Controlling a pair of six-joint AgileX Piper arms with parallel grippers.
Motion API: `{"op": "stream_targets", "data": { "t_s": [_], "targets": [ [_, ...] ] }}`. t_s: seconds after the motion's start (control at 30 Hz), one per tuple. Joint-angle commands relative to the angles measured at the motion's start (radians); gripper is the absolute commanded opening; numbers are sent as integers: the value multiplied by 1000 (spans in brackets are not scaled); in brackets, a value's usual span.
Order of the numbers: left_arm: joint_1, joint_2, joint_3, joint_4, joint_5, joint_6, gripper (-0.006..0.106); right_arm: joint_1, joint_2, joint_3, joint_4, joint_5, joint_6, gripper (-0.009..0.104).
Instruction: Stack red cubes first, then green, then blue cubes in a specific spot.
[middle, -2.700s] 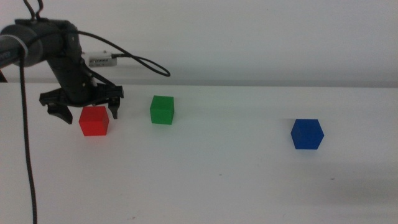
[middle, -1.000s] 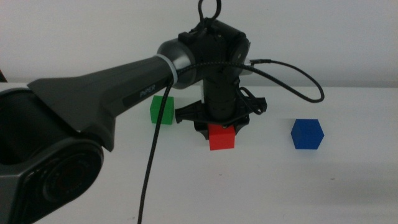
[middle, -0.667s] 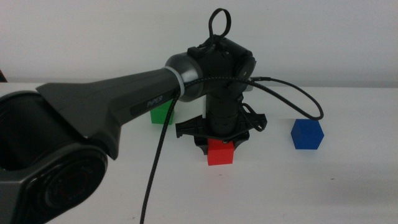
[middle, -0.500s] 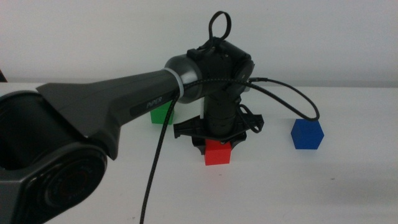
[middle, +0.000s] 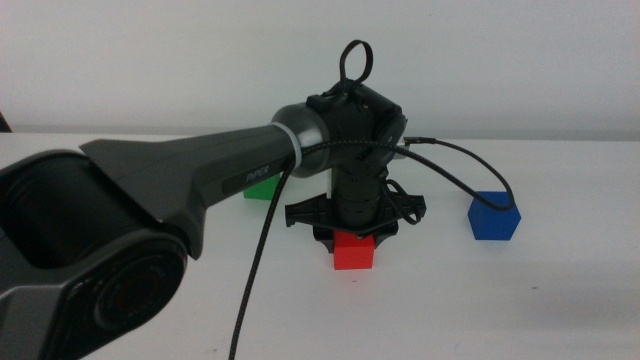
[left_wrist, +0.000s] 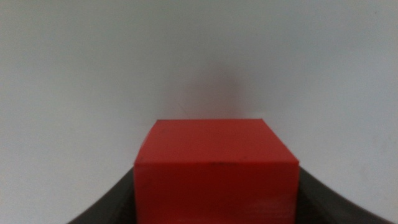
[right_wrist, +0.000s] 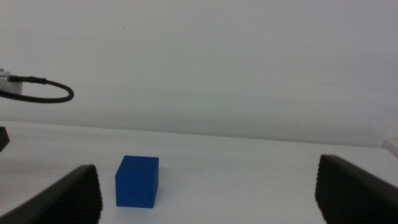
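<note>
left tool (middle: 353, 238): points straight down over mid-desk, clamped on the red cube (middle: 354, 251), which fills the space between its jaws in the left wrist view.
red cube: sits on or just above the white desk (middle: 480, 300); contact cannot be told.
key relation: cube directly under the tool, so letting go looks like the next step.
green cube (middle: 262, 187): behind the arm, partly hidden.
blue cube (middle: 494, 216): off to the right, nearer the right tool (right_wrist: 205, 193).
right tool: jaws spread wide, waiting, facing blue.
</note>
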Motion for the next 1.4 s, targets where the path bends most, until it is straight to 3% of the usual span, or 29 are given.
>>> {"op": "stream_targets", "data": {
  "t_s": [0.0,0.5,0.63,0.67,0.7,0.73,0.9,1.07,1.27,1.37],
  "targets": [
    [3,1,0,3,-10,4,-1,-4,-40,43,-6,-11,-5,92],
    [3,29,0,-33,9,73,0,-4,-40,43,-6,-11,-5,92],
    [3,29,0,-33,7,77,5,-4,-40,43,-6,-11,-5,92],
    [3,29,0,-33,5,77,7,-4,-40,43,-6,-11,-5,92],
    [3,29,0,-31,7,77,17,-4,-40,43,-6,-11,-5,92],
    [3,29,0,-24,11,90,49,-4,-40,43,-6,-11,-5,92],
    [3,20,-11,-14,40,136,77,-4,-40,43,-6,-11,-5,92],
    [3,-58,-45,17,146,163,91,-4,-40,43,-6,-11,-5,92],
    [18,-199,-47,157,184,220,93,-4,-40,43,-6,-11,-5,92],
    [86,-206,-55,130,132,295,93,-4,-40,43,-6,-11,-5,92]
  ]
}}
